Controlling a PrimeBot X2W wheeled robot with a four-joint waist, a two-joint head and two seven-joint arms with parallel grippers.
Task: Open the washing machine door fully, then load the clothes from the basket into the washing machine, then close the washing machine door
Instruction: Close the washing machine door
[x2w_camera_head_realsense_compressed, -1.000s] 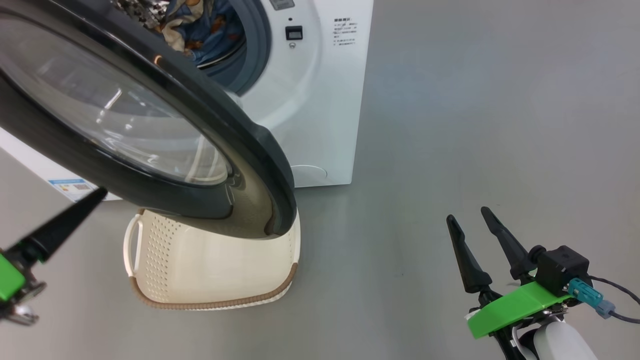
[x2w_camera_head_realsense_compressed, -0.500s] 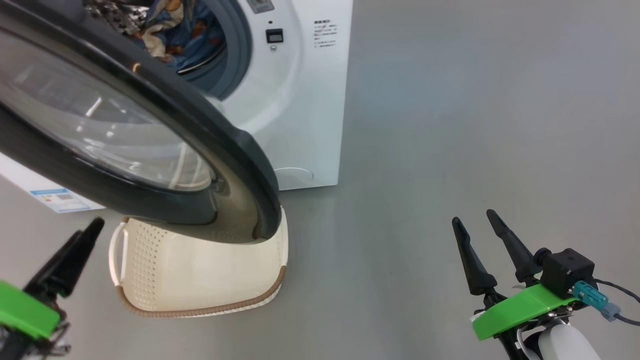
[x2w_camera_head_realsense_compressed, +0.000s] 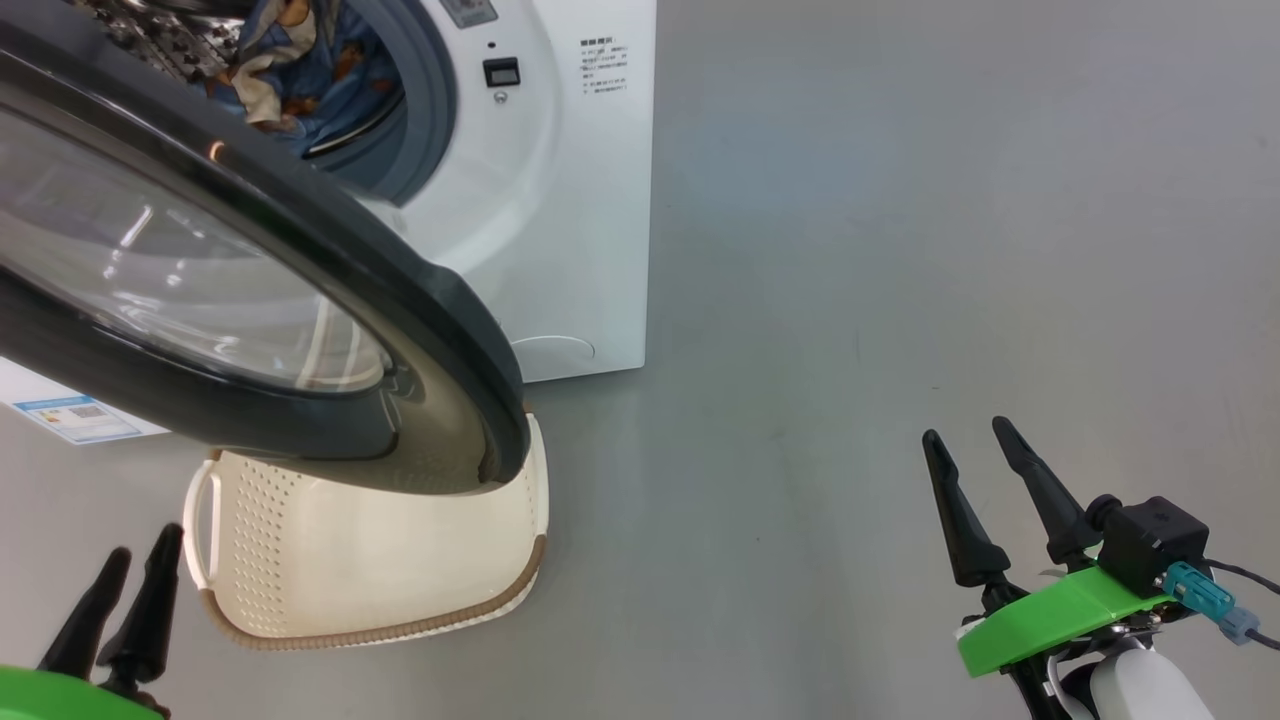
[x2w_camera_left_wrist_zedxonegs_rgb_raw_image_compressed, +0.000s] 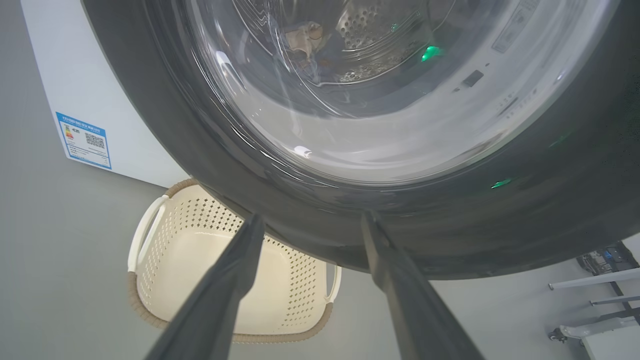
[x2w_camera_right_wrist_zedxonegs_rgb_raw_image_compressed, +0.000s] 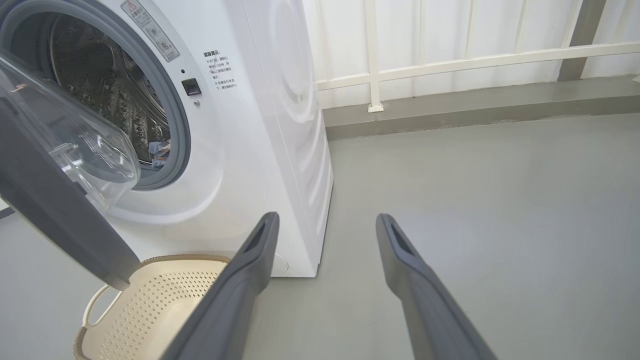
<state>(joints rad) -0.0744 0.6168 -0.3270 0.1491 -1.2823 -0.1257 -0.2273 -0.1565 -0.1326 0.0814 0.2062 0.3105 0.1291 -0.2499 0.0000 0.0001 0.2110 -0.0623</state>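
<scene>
The big white front-loading washing machine (x2w_camera_head_realsense_compressed: 560, 200) stands on a smooth grey floor (x2w_camera_head_realsense_compressed: 900, 250), and its large round door with the wide glossy black rim and bulging clear glass bowl (x2w_camera_head_realsense_compressed: 400, 300) hangs swung out from the opening. In the head view the door reaches over the far side of the small cream-white perforated plastic basket with the brown woven-look rim (x2w_camera_head_realsense_compressed: 380, 560), which sits on the floor just in front of the machine. The part of the basket's inside that shows is bare plastic. The light blue printed fabric clothes (x2w_camera_head_realsense_compressed: 290, 60) lie bunched inside the steel perforated drum, behind the grey-blue rubber seal. A blue-and-white label sticker (x2w_camera_head_realsense_compressed: 75, 418) sits at the machine's lower corner. The left claw (x2w_camera_head_realsense_compressed: 146, 540) is at the lower left, near the basket's left handle, with its two dark fingers spread apart and nothing between them; in its wrist view they point up at the door's lower rim. The right claw (x2w_camera_head_realsense_compressed: 966, 430) hangs over open floor well to the right of the machine, its fingers likewise parted wide and holding nothing.
</scene>
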